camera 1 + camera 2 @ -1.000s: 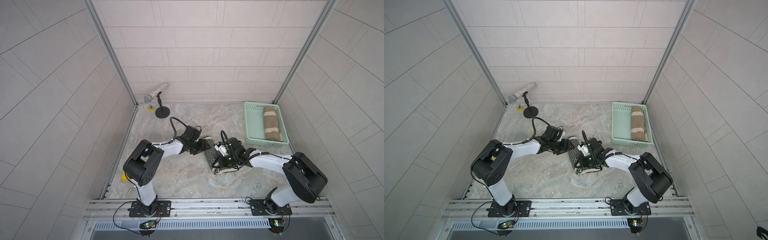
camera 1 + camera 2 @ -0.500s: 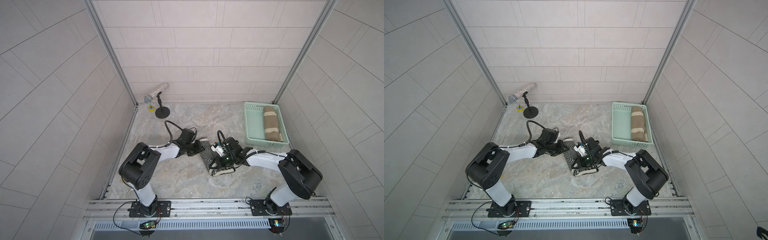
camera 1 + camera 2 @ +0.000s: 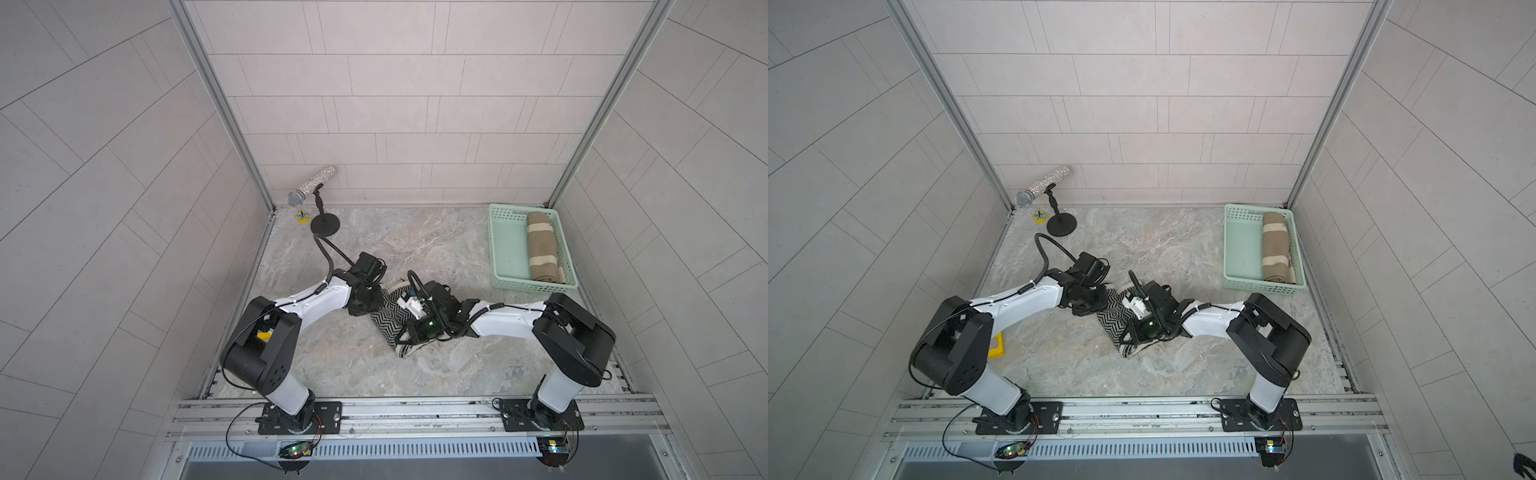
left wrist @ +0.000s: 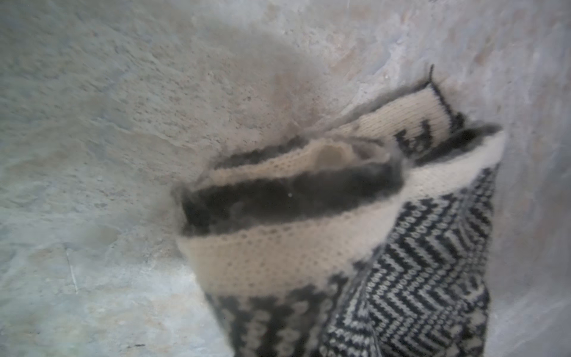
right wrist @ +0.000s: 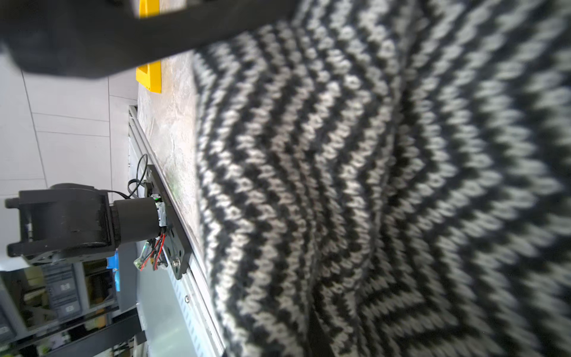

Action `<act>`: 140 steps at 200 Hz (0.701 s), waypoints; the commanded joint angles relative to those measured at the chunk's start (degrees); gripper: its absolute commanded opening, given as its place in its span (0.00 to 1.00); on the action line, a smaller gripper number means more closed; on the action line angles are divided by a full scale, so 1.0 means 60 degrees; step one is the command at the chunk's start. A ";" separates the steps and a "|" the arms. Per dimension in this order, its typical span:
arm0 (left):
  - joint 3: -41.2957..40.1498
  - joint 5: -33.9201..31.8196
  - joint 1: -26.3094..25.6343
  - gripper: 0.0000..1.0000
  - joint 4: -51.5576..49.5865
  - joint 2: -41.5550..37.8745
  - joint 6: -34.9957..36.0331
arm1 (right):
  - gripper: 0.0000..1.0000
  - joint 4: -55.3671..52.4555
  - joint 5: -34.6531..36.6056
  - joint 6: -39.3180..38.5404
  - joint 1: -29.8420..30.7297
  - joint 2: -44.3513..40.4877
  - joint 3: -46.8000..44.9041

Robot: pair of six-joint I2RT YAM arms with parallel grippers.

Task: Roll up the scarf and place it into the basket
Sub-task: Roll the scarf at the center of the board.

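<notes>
Mid-frame, left gripper (image 3: pixel 367 300) and right gripper (image 3: pixel 406 332) are bracketing the herringbone scarf (image 3: pixel 384 323), probably to firm its roll; jaw openings cannot be told.

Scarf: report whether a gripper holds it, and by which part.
Cannot be told: the left gripper sits at one end of the scarf, the right gripper over its middle, but no view shows either grip.
</notes>
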 commanded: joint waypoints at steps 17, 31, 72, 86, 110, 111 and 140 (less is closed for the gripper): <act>0.1149 -0.1932 0.0165 0.00 -0.1677 0.1020 0.0872 | 0.41 -0.2893 0.3549 -0.0775 0.1043 -0.1506 0.0165; 0.1303 -0.1965 0.0162 0.00 -0.1914 0.1148 0.0933 | 0.50 -0.3908 0.5442 -0.1200 0.1581 -0.2244 0.0464; 0.1439 -0.1825 0.0077 0.00 -0.2103 0.1215 0.0906 | 0.67 -0.4216 0.8977 -0.2350 0.3071 -0.3327 0.0650; 0.1442 -0.1769 0.0055 0.00 -0.2105 0.1218 0.0876 | 0.78 -0.4375 0.9909 -0.2773 0.3613 -0.2951 0.1077; 0.1475 -0.1704 0.0005 0.00 -0.2098 0.1227 0.0869 | 1.00 -0.4544 1.1218 -0.3410 0.4543 -0.1867 0.1999; 0.1479 -0.1710 0.0009 0.00 -0.2094 0.1219 0.0869 | 1.00 -0.4547 1.1240 -0.3436 0.4570 -0.1818 0.2028; 0.1440 -0.1642 -0.0010 0.00 -0.2076 0.1154 0.0847 | 1.00 -0.4435 1.1963 -0.3879 0.4828 -0.0314 0.2839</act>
